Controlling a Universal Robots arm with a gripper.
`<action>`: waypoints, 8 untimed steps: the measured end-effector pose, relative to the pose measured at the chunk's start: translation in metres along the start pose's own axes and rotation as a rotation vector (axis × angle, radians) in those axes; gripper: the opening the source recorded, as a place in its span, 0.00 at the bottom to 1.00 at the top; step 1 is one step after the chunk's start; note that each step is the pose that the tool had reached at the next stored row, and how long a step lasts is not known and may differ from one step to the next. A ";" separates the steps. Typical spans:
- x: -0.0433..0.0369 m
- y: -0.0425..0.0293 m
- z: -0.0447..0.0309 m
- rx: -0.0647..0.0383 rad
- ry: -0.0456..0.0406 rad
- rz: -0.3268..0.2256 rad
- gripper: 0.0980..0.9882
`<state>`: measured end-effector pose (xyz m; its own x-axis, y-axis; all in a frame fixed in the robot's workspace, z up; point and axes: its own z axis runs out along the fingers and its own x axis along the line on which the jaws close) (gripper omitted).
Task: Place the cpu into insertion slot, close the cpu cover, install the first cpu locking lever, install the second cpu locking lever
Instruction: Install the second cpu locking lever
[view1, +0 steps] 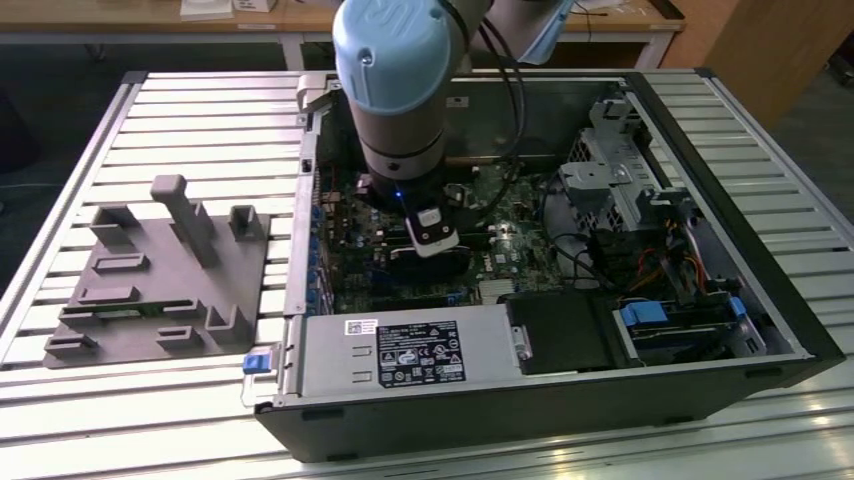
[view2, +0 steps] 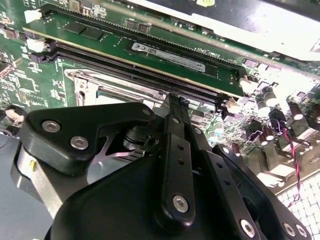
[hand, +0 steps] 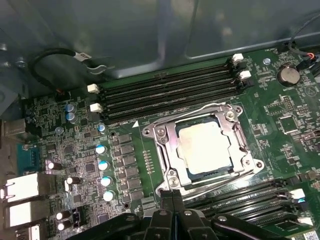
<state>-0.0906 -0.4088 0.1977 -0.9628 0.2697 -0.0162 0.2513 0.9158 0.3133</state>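
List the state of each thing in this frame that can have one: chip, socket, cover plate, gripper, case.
Silvery square cpu: seated flat in the socket.
Dark square insertion slot: occupied by the chip.
Silver metal frame cpu cover: closed down around the chip.
Black gripper: shut, holding nothing, beside the socket's edge.
Black computer case: lying on its side, panel off, board exposed.

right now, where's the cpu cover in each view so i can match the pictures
First wrist view: the cpu cover lies flat, framing the cpu.
Second wrist view: one silver corner of it peeks out past the black claw.
Exterior view: hidden beneath the arm, mid-board inside the case.
Shared landmark: the long black memory slots run alongside it in both wrist views.
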 end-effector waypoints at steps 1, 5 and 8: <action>0.0001 0.0000 0.0006 0.000 0.0000 0.000 0.01; 0.0009 0.0014 0.0027 0.000 0.0001 0.000 0.01; 0.0015 0.0029 0.0041 0.000 0.0000 0.000 0.01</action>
<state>-0.0909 -0.4045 0.1947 -0.9628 0.2698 -0.0161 0.2514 0.9158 0.3132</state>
